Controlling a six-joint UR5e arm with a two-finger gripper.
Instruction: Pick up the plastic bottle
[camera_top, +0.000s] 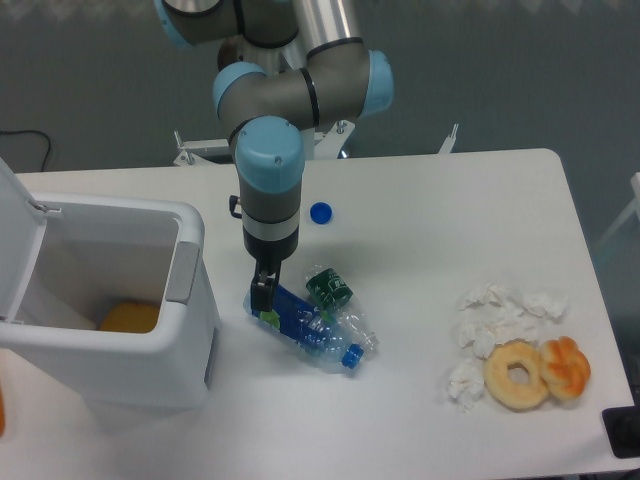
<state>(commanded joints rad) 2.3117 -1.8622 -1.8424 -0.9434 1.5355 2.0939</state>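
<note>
The plastic bottle (310, 332) lies on its side on the white table (450, 220). It is clear, with a blue label and a blue cap (352, 355) pointing lower right. A yellow-green mark shows near its left end. My gripper (262, 296) hangs straight down over that left end, its dark fingers (262, 285) still some way above the bottle's base. The fingers appear as one narrow dark shape, so the gap between them is hidden. The bottle rests on the table.
A smaller clear item with a dark green label (328, 287) lies against the bottle's upper side. A loose blue cap (320, 212) sits behind. An open white bin (190, 300) stands close on the left. Crumpled tissues (490, 320) and two doughnuts (535, 372) lie at the right.
</note>
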